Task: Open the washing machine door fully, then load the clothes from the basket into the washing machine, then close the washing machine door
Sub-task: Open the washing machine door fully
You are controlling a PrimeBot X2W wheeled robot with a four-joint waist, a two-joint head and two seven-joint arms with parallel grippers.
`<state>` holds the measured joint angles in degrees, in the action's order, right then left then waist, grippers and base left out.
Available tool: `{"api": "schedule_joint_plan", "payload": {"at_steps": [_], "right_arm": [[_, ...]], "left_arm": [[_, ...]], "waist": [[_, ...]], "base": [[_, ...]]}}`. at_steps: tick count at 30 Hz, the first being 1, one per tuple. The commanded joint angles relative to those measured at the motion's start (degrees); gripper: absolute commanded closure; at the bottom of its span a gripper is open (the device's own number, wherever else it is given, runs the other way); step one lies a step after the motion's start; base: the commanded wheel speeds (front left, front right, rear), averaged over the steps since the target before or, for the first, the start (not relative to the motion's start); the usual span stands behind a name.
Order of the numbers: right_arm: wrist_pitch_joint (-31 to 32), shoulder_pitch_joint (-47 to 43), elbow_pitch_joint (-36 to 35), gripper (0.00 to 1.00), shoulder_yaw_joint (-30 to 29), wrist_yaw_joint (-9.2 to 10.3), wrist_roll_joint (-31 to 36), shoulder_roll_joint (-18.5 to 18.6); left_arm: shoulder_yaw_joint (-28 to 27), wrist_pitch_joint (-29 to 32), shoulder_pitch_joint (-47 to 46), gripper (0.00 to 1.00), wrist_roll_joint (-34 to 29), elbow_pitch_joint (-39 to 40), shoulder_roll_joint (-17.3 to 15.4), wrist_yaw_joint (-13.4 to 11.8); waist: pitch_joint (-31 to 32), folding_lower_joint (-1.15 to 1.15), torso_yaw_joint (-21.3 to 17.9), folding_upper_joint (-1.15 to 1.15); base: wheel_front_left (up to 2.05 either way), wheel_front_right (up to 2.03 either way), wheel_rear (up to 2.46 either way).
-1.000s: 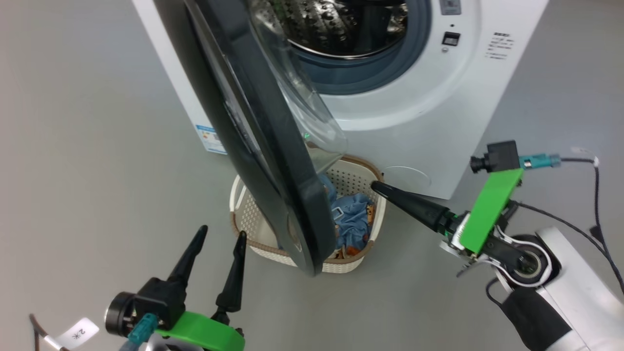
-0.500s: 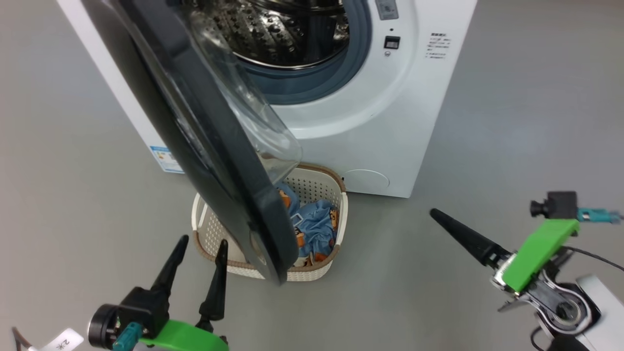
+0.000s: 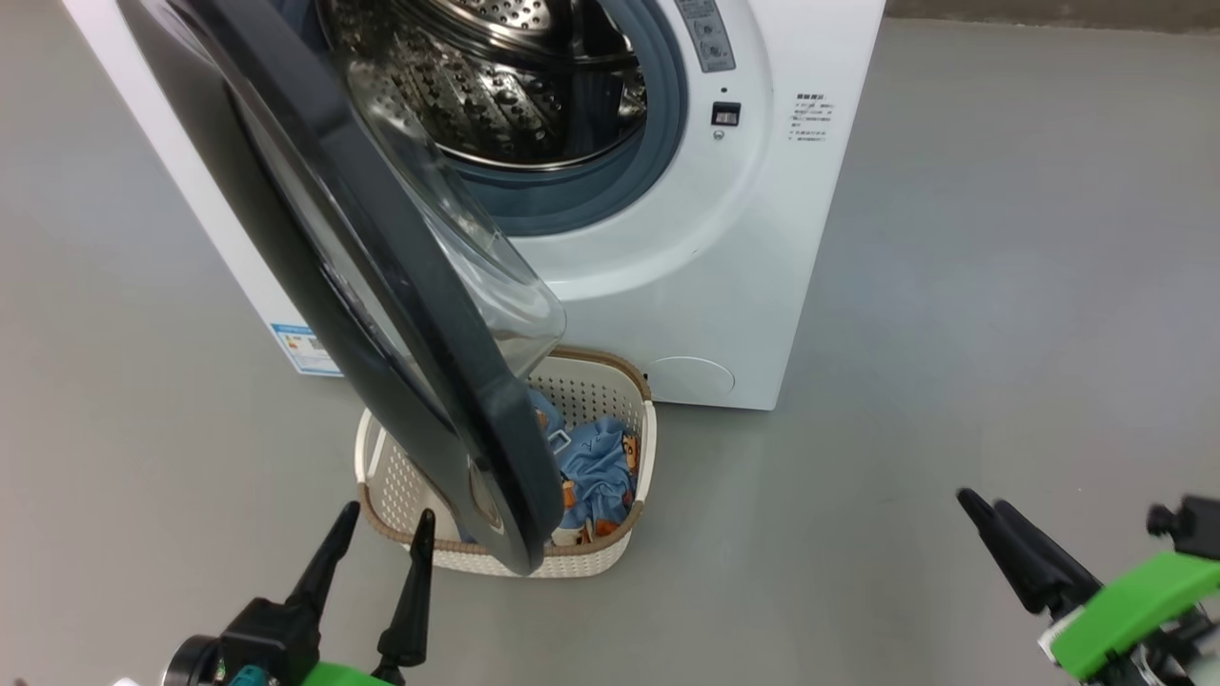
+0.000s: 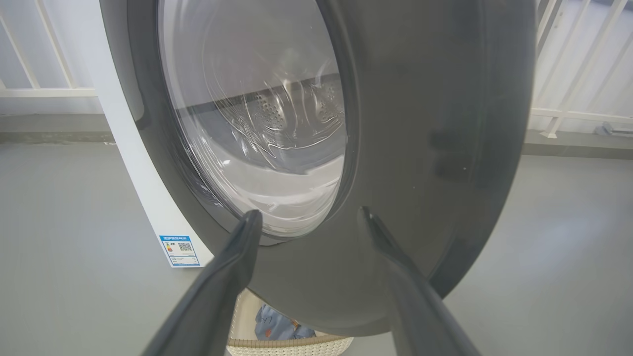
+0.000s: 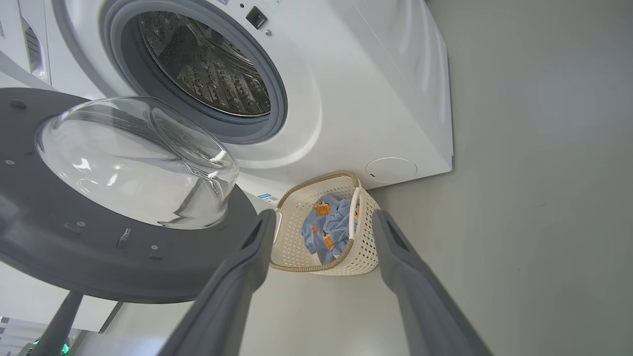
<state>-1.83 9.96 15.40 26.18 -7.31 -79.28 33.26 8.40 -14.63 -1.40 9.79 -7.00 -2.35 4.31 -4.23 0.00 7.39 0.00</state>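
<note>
The washing machine (image 3: 724, 267) stands with its steel drum (image 3: 515, 86) exposed. Its door (image 3: 410, 314), black-rimmed with a clear glass dome (image 5: 133, 158), hangs partly open over the basket (image 3: 581, 562). Light blue clothes (image 3: 596, 467) lie inside the basket. My left gripper (image 3: 387, 514) is open at the lower left, just short of the door's outer face (image 4: 420, 148), and holds nothing. My right gripper (image 3: 982, 502) is open and empty at the lower right, well away from the basket (image 5: 361, 242) and the clothes (image 5: 329, 227).
Grey floor surrounds the machine, with open room to its right. A blue label sticker (image 3: 305, 348) marks the washer's left side, and a round cover (image 3: 691, 376) sits low on its front. A white railing (image 4: 568, 113) stands behind.
The head camera has shifted, so the washer shows more fully. My right gripper has drawn back from the basket's right rim to the lower right. The left gripper sits lower in view.
</note>
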Motion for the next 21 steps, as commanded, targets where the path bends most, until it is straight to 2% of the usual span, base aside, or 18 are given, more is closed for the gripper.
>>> {"api": "schedule_joint_plan", "payload": {"at_steps": [1,7,11,16,21], "right_arm": [[-2.5,-1.54,-0.7,0.0,1.21,-0.18,0.42,2.42],[-11.16,-4.2,0.83,0.0,4.53,-0.18,2.93,5.46],[-13.06,-4.56,3.15,0.0,4.73,-0.18,8.83,5.92],[-13.14,-6.51,3.37,0.0,-5.77,-0.18,21.35,1.19],[-13.16,-9.97,0.61,0.0,-15.4,-0.18,33.56,-3.98]], "left_arm": [[-2.17,-0.37,-0.62,0.0,-0.6,1.41,-0.53,0.01],[-2.81,-0.37,0.45,0.0,-0.65,1.55,-0.53,0.09],[-3.04,-0.37,0.97,0.0,-0.66,1.58,-0.53,0.09],[-3.29,-0.37,1.22,0.0,-0.58,1.87,-0.53,-0.19],[-3.38,-0.37,1.18,0.0,-0.59,1.88,-0.53,-0.18]], "waist": [[0.36,0.0,-0.07,0.0],[0.88,0.0,-0.69,0.0],[1.1,0.0,-1.21,0.0],[1.1,0.0,-1.71,0.0],[1.19,0.0,-1.63,0.0]], "base": [[0.0,0.0,0.0],[0.0,0.0,0.0],[0.0,0.0,0.0],[0.0,0.0,0.0],[0.0,0.0,0.0]]}}
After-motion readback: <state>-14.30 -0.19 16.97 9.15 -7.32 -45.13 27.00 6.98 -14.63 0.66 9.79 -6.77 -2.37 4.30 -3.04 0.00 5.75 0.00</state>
